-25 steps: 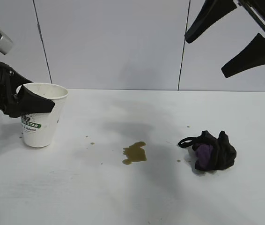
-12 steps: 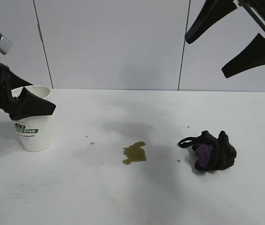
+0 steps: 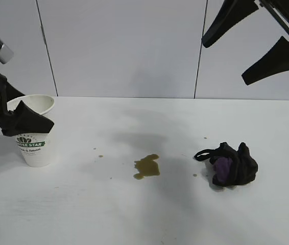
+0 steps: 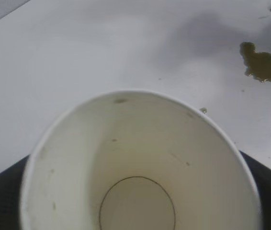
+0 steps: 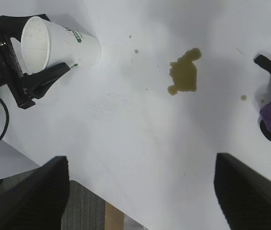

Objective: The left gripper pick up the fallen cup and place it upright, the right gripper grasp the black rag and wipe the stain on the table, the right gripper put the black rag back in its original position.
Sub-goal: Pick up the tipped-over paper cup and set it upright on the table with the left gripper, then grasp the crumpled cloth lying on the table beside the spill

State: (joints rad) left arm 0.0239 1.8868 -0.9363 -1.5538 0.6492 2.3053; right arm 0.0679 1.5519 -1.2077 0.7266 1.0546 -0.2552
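Looking at the white embossed paper cup (image 3: 34, 133) with its green band, I see it upright on the broad matte white table (image 3: 134, 214) at the left edge, mouth up. My left pincer (image 3: 19, 118), black with two wedge-shaped fingers, brackets the cup's rim with its fingers spread wide, so I judge the cup released. Of the writing I can read "STAR" on the band; the start is hidden round the cup's curve.

My right pincer (image 3: 254, 43), equally black and tapered, hangs high at the right with fingers apart, holding nothing. The bunched black rag (image 3: 230, 164) with purple patches lies on the table below it and slightly toward the left arm, so the right arm is far nearer. The yellowish-brown stain (image 3: 147, 166) sits between cup and rag, closer to the rag.
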